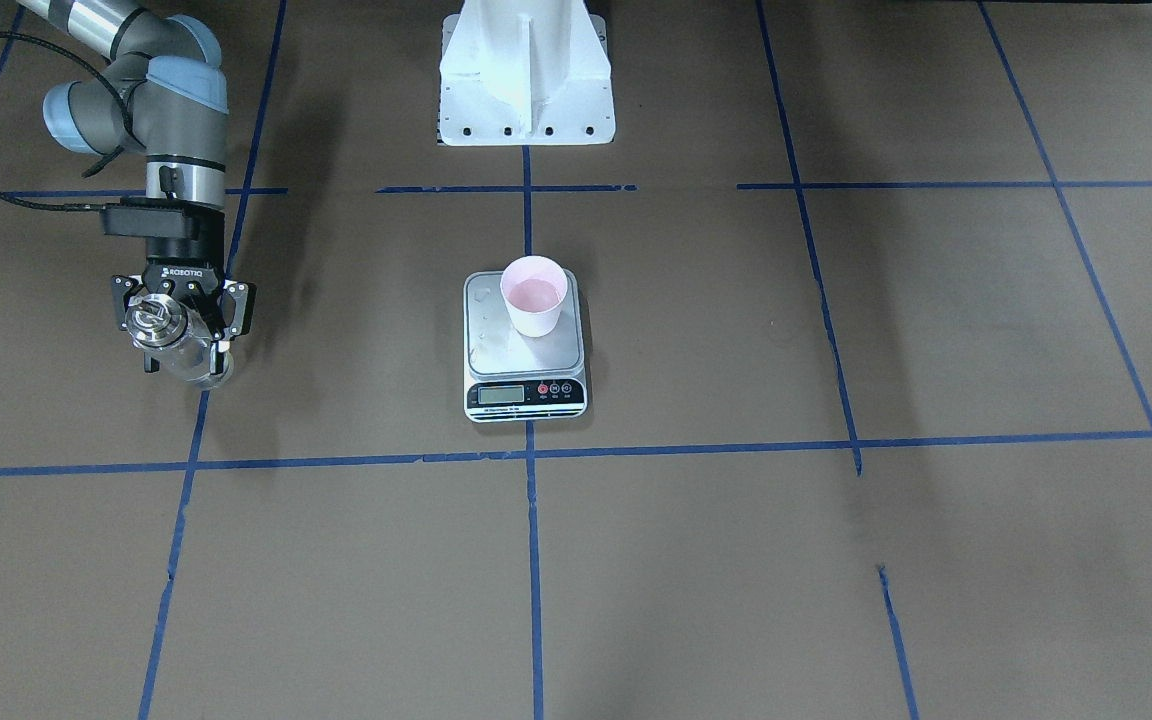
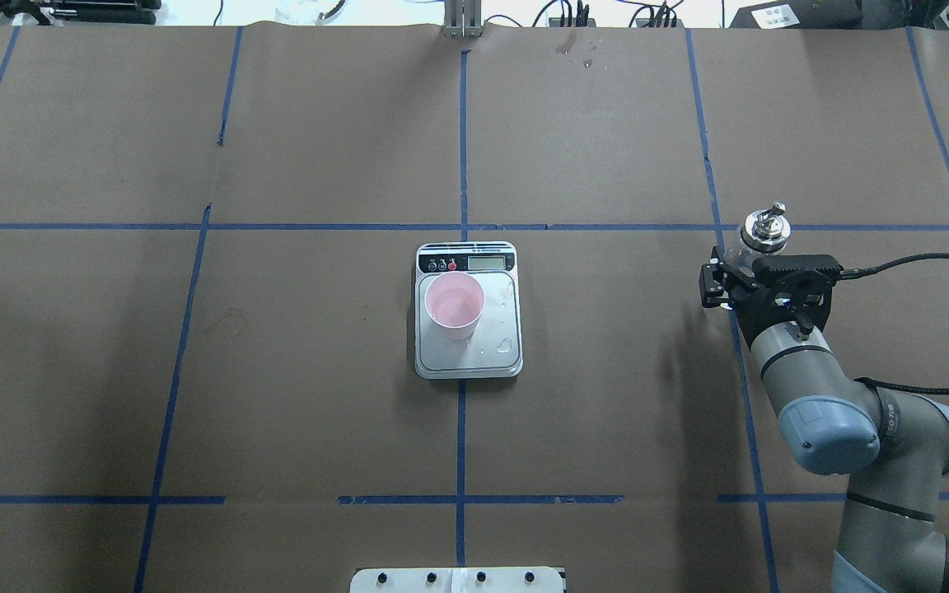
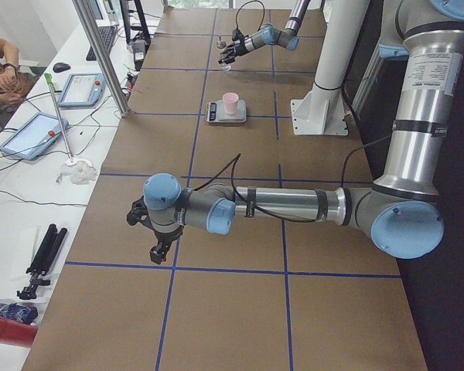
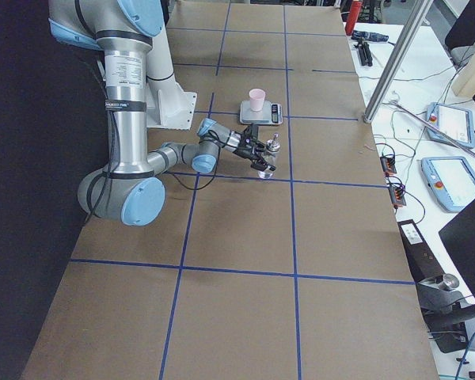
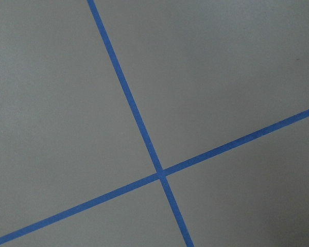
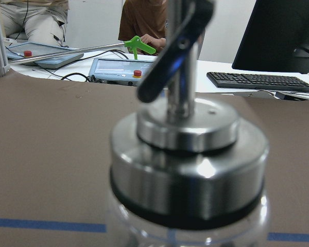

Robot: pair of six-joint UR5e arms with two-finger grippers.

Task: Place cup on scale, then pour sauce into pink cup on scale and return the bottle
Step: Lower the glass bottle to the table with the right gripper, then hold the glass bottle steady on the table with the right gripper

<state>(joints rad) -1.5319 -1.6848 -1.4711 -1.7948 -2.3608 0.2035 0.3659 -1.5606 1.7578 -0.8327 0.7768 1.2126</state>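
The pale pink cup (image 1: 534,295) stands upright on the silver platform of the scale (image 1: 492,335), toward its robot-side edge; it also shows in the overhead view (image 2: 454,303). Small clear drops lie on the platform (image 2: 501,346). My right gripper (image 1: 181,330) is closed around the clear glass bottle (image 1: 158,322) with its silver collar and spout, far to the scale's side, low over the table. The bottle fills the right wrist view (image 6: 188,154). I cannot make out the sauce in the glass. My left gripper (image 3: 151,236) hovers over the brown table, far from the scale; it is open and empty.
Blue tape lines (image 1: 531,455) grid the brown paper table. The white robot pedestal (image 1: 526,75) stands behind the scale. Operators, tablets and a keyboard sit beyond the table's far edge (image 6: 118,64).
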